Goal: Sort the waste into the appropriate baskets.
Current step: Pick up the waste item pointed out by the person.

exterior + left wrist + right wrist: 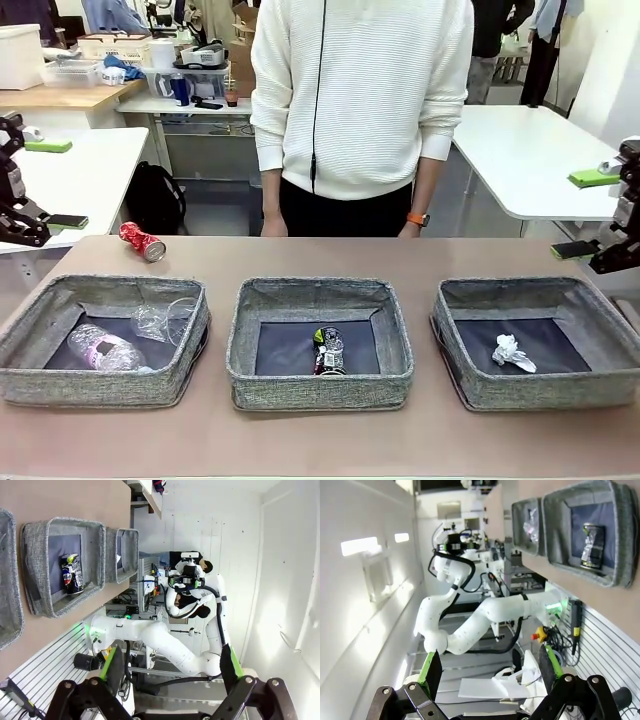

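Three grey baskets sit in a row on the brown table. Taking the middle basket as landmark: inside it, near its front wall, lies the dark can; its label shows colour patches, but no word can be read. The left basket holds a clear bottle with a pale pink label, print too small to read, and a clear cup on its side. The right basket holds the white paper wad. The red can lies on the table behind the left basket, its lettering illegible. A person stands behind the middle basket.

The left gripper hangs far left of the middle basket, the right gripper far right; both spread wide, holding nothing.
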Motion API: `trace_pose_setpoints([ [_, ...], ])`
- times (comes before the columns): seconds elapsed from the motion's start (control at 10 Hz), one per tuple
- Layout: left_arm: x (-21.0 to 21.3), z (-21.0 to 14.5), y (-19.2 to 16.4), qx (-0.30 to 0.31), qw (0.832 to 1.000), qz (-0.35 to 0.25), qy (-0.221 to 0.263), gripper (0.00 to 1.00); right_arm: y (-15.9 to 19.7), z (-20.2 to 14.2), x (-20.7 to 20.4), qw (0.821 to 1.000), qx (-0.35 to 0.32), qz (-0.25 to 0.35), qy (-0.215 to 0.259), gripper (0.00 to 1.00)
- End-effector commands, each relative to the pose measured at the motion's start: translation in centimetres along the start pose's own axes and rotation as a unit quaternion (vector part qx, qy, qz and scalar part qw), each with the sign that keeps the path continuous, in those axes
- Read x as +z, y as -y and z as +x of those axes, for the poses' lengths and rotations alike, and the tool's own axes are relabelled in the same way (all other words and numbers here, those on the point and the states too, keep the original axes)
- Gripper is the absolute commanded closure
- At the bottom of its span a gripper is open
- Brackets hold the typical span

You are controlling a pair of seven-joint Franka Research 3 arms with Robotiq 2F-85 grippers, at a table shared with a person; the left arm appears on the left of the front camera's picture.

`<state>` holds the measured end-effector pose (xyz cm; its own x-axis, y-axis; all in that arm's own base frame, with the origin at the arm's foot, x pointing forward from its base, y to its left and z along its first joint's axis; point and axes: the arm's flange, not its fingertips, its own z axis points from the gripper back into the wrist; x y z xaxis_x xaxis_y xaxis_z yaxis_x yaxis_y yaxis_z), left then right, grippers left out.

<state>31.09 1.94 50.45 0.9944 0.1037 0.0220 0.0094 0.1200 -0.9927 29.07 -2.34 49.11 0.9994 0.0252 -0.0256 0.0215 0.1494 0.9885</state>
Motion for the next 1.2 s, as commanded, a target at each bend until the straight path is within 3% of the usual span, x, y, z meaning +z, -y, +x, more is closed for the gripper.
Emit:
trace_pose_setpoints([
  [0.0, 0.11, -0.01, 0.26, -0.003, 1.000, -0.005, 0.004, 0.00, -0.66, 0.02, 0.02, 1.000, -0.008, 0.007, 0.000, 0.00],
  [1.1, 0.11, -0.01, 0.26, -0.003, 1.000, -0.005, 0.004, 0.00, -0.66, 0.02, 0.02, 1.000, -0.008, 0.007, 0.000, 0.00],
])
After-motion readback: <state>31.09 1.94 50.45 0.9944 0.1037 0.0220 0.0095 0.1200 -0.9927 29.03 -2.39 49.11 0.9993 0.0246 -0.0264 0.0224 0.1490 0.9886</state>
